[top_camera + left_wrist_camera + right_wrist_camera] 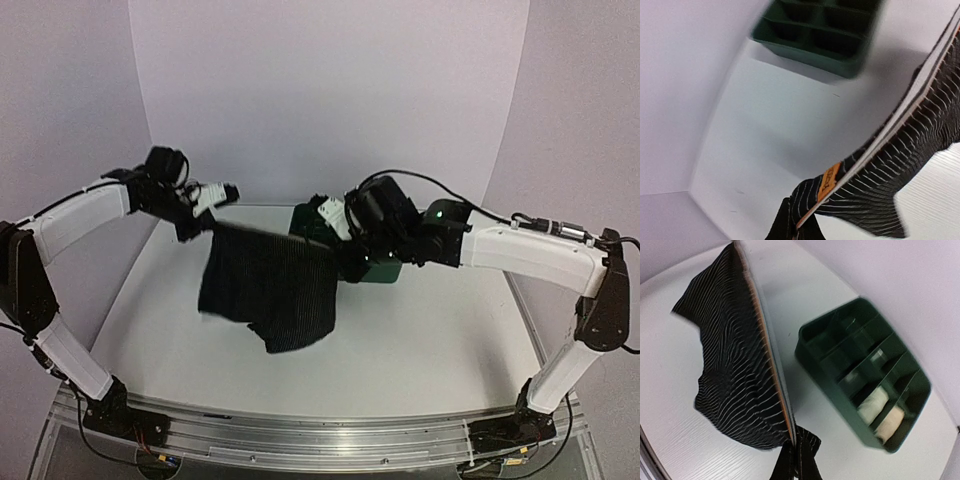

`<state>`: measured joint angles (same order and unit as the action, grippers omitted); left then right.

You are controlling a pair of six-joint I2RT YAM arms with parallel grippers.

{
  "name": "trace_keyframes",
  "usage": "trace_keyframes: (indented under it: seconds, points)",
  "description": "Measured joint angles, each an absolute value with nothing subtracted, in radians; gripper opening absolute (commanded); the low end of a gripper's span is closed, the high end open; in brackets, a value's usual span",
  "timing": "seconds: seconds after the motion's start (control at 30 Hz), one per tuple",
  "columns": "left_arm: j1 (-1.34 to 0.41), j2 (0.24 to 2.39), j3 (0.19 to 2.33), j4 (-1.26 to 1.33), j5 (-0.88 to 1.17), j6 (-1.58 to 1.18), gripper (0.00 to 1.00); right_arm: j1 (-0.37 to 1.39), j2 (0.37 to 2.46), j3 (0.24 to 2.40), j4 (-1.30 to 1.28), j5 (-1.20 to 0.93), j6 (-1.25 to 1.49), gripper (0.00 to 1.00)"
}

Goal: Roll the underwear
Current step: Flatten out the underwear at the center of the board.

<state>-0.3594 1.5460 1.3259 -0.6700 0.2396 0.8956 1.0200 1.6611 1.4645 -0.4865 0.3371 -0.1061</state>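
Nearest the arm bases, a bare stretch of the white table [420,340] is seen. Above it the underwear [268,290], black with fine pale stripes, is hung by its waistband [772,365], which is stretched between the two arms. Whether the lower hem touches the surface cannot be told. The left gripper [203,227] is closed on one end of the band, close by an orange label [829,181], and the right gripper [342,258] is pinched onto the other end. In each wrist view the dark fingers are seen nipped tight on the cloth. The garment is judged light and limp: the body droops and bunches below the taut band, so a slump would be expected on release. The elastic band is judged the firmest part and the best place for a hold, with its ends drawn apart so that the cloth can be laid flat for rolling. Farther back, the green tray [386,272] is set on the table, with a white roll [872,402] and a cream roll [890,421] lodged in compartments at one end.
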Motion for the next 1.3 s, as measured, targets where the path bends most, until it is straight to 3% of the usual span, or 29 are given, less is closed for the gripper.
trace_keyframes:
  seconds: [0.13,0.27,0.4,0.6,0.8,1.13,1.2,1.3]
  points:
    - [-0.287,1.567,1.634,-0.672,0.209,0.921,0.0,1.007,1.718,1.718,-0.496,0.369,-0.25,0.0]
    - [-0.274,1.539,1.696,-0.649,0.166,0.964,0.0,1.008,1.746,1.824,-0.495,0.376,-0.382,0.0]
    - [-0.273,1.434,1.496,-0.646,0.157,1.033,0.0,1.016,1.747,1.753,-0.506,0.357,-0.46,0.0]
    - [-0.3,1.25,1.04,-0.765,0.197,1.117,0.0,1.102,1.764,1.474,-0.515,0.324,-0.527,0.0]
    - [-0.54,1.06,0.629,-0.926,0.202,1.125,0.0,1.288,1.84,1.281,-0.55,0.234,-0.499,0.0]
    - [-0.612,1.066,0.534,-0.969,0.209,1.105,0.01,1.377,1.942,1.273,-0.52,0.172,-0.414,0.0]
    - [-0.621,1.067,0.551,-0.986,0.219,1.108,0.1,1.379,1.941,1.268,-0.517,0.166,-0.411,0.06]
    - [-0.633,1.052,0.589,-1.03,0.255,1.127,0.34,1.388,1.94,1.252,-0.521,0.152,-0.403,0.36]
